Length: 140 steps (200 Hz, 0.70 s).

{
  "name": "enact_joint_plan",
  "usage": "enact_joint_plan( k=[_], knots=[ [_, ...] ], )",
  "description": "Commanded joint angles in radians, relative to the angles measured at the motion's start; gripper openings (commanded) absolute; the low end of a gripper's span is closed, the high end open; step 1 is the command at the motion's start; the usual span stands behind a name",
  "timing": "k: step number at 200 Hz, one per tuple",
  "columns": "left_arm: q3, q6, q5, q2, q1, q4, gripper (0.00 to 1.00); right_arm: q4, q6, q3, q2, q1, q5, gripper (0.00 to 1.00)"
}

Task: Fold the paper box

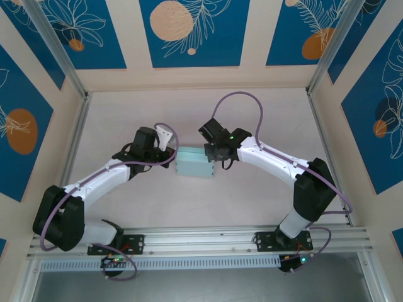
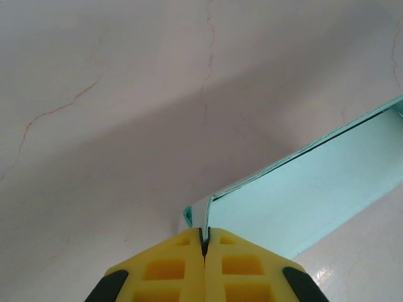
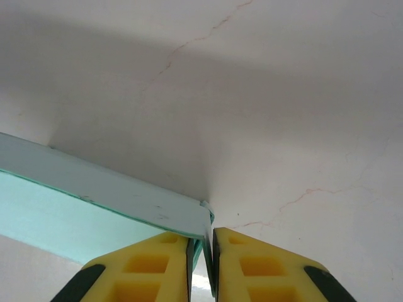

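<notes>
- The paper box (image 1: pixel 194 163) sits mid-worktop (image 1: pixel 264 113), between the arms.
- Left tool (image 2: pixel 203 234) is pinched closed on an end wall and right tool (image 3: pixel 203 238) is still part open around the opposite one (probably to hold its shape).

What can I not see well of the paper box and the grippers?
Top external: fingertips of the left gripper and right gripper hidden under their wrists; paper box flaps too small.
Left wrist: box cut off by the right edge.
Right wrist: box cut off by the left edge; yellow fingers cover its corner.
</notes>
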Motion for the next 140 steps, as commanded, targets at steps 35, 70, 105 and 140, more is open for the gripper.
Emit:
enact_joint_plan(
  k=[35,70,105,140],
  knots=[
    [-0.035,0.0,-0.015,-0.047,-0.017,0.058,0.0,-0.044,0.044,0.026,-0.015,0.018,0.032,0.13],
    [-0.069,-0.013,-0.044,-0.072,-0.031,0.107,0.0,-0.053,0.067,0.033,-0.015,0.018,0.039,0.17],
    [-0.071,-0.008,-0.054,-0.081,-0.035,0.1,0.0,-0.052,0.063,0.033,-0.015,0.02,0.041,0.17],
    [-0.065,-0.006,-0.059,-0.075,-0.035,0.097,0.0,-0.065,0.067,0.031,-0.022,0.023,0.052,0.25]
  ],
)
